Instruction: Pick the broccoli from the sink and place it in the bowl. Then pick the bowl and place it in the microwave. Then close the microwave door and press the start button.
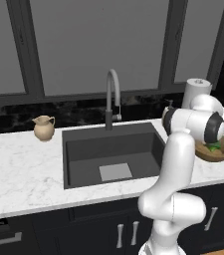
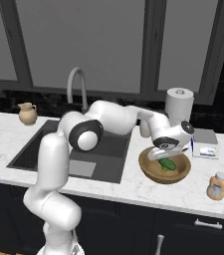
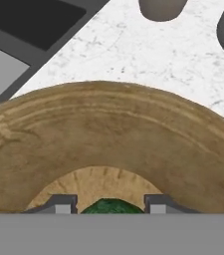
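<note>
The tan wooden bowl (image 2: pixel 148 172) stands on the marble counter right of the sink (image 2: pixel 39 144). The dark-green broccoli (image 2: pixel 168 165) is low inside it. My gripper (image 2: pixel 161 157) reaches down into the bowl from the left. In the hand view the bowl (image 3: pixel 108 129) curves close in front, and the broccoli (image 3: pixel 111 205) fills the gap between the two fingertips (image 3: pixel 63 204), so the gripper (image 3: pixel 111 204) looks shut on it. From the left base view my forearm covers only the back part of the bowl (image 1: pixel 223 153); a bit of broccoli (image 1: pixel 214 147) shows. The microwave and its door are out of view.
The dark basin (image 1: pixel 83 149) has a pale drain plate (image 1: pixel 115 172) and a curved faucet (image 1: pixel 112 94). A beige jug (image 1: pixel 44 128) stands left of it. Behind the bowl are a paper towel roll (image 2: pixel 179 104) and a small box (image 2: pixel 204 147); an orange bottle (image 2: pixel 217 186) stands near the counter's front edge.
</note>
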Robot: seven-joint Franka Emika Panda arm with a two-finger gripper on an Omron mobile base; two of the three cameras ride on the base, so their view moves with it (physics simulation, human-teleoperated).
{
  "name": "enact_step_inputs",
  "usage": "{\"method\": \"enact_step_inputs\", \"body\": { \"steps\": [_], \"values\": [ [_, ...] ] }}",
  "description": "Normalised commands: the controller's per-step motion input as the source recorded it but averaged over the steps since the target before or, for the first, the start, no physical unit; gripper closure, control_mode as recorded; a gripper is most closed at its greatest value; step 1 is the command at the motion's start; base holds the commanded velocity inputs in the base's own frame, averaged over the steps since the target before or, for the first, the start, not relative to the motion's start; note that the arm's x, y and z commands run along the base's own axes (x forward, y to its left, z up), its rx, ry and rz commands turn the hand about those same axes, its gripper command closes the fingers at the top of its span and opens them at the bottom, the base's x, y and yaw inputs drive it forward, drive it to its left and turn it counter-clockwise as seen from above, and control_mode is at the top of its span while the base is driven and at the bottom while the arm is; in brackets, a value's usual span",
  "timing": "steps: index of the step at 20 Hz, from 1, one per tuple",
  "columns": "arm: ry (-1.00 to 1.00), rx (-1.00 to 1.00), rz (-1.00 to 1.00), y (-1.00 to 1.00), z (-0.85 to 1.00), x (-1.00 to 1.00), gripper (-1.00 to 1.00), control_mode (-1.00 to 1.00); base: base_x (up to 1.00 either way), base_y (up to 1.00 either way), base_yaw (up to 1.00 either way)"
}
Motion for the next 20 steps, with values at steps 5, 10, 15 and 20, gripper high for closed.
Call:
{"method": "enact_step_inputs", "body": {
  "steps": [5,10,15,20],
  "values": [
    [0.0,0.0,0.0,0.0,-0.35,0.01,1.0,-1.0,0.0,0.0,0.0],
    [0.0,0.0,0.0,0.0,-0.3,0.05,1.0,-1.0,0.0,0.0,0.0],
    [-0.01,0.0,0.0,0.0,-0.03,-0.06,-1.0,-1.0,0.0,0.0,0.0],
    [-0.03,0.0,0.0,0.0,0.07,-0.19,-1.0,-1.0,0.0,0.0,0.0]
  ]
}}
